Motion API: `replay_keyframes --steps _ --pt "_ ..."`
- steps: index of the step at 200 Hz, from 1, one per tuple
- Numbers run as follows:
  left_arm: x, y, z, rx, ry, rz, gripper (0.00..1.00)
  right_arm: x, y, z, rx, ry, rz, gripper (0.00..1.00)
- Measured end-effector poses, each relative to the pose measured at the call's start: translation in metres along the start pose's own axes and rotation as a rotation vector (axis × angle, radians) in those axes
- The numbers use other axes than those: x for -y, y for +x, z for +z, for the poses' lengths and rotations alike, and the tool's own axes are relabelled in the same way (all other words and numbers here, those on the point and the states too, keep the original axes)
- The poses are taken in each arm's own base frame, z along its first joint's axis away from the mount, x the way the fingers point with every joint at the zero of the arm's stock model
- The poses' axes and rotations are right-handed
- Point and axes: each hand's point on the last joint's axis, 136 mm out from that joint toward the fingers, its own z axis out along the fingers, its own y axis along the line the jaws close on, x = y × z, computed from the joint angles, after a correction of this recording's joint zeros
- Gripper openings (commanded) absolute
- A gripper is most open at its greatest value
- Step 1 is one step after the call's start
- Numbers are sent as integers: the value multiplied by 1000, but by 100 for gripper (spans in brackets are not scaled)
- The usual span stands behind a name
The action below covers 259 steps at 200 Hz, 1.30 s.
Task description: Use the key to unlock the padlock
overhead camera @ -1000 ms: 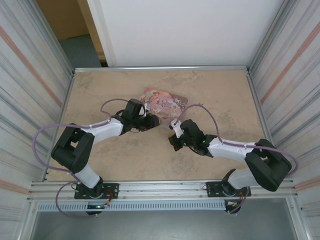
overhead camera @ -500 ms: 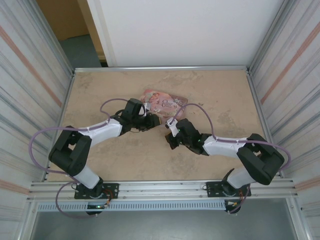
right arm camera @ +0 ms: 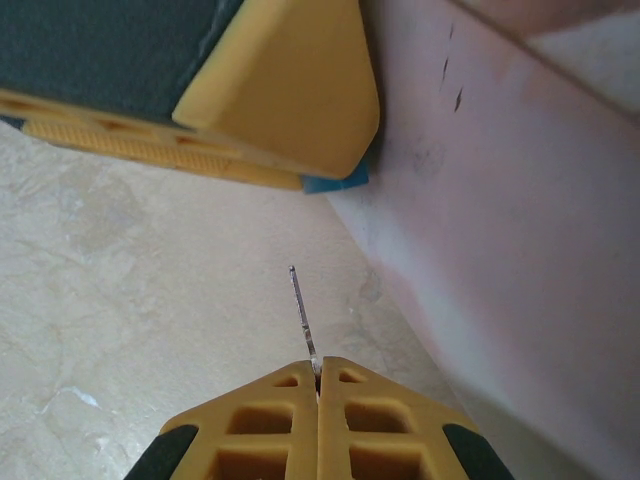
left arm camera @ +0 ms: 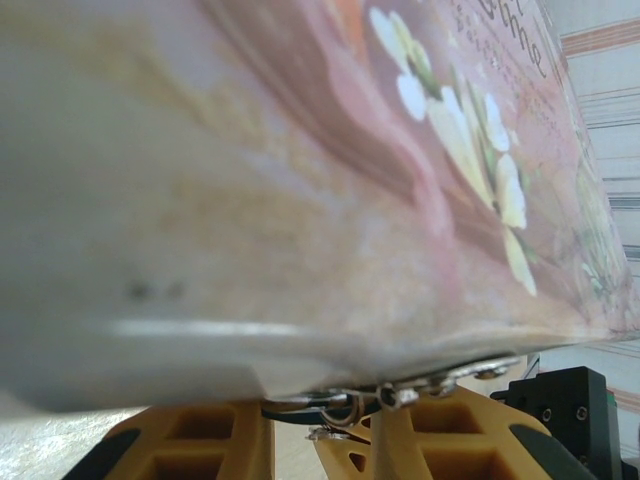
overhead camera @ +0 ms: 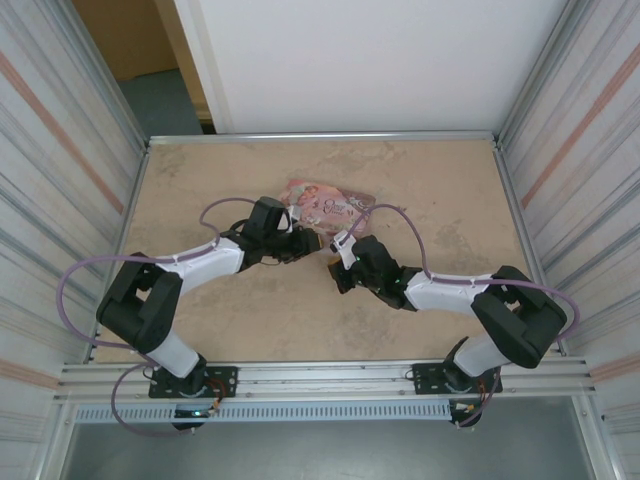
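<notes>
From above, the left gripper [overhead camera: 304, 243] is held above the worktop [overhead camera: 430, 190], its tip against the near edge of the pink tin [overhead camera: 328, 203]. What it holds is too small to make out from there. In the left wrist view the tin's side fills most of the picture, blurred, with white flowers printed on it. The tin is closed, so its contents cannot be seen. Below it the two yellow fingers [left arm camera: 190, 440] stand a little apart, and thin silvery loops sit in the gap between them. This is the shackle of the padlock [left arm camera: 345, 400]. The body is almost wholly hidden, with only a dark sliver under the metal.

In the right wrist view one small blue corner of the padlock body pokes out from under the left gripper's yellow finger, just beside the tin's wall. The left gripper looks clamped on the padlock.

Further right, the right gripper [right arm camera: 318, 372] has its fingers pressed together on the key [right arm camera: 301, 310]. Only a thin silvery blade sticks out, seen edge-on. It points toward the blue corner with bare worktop between them.
</notes>
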Motion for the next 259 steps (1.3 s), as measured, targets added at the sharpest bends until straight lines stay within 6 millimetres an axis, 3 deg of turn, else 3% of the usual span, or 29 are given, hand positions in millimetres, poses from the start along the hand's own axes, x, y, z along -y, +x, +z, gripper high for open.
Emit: replay_keyframes --steps 133,259 --pt "1 1 0 -2 1 -1 15 7 -14 3 63 20 51 0" --pt "1 1 1 -1 3 -4 15 10 -13 8 69 21 71 0"
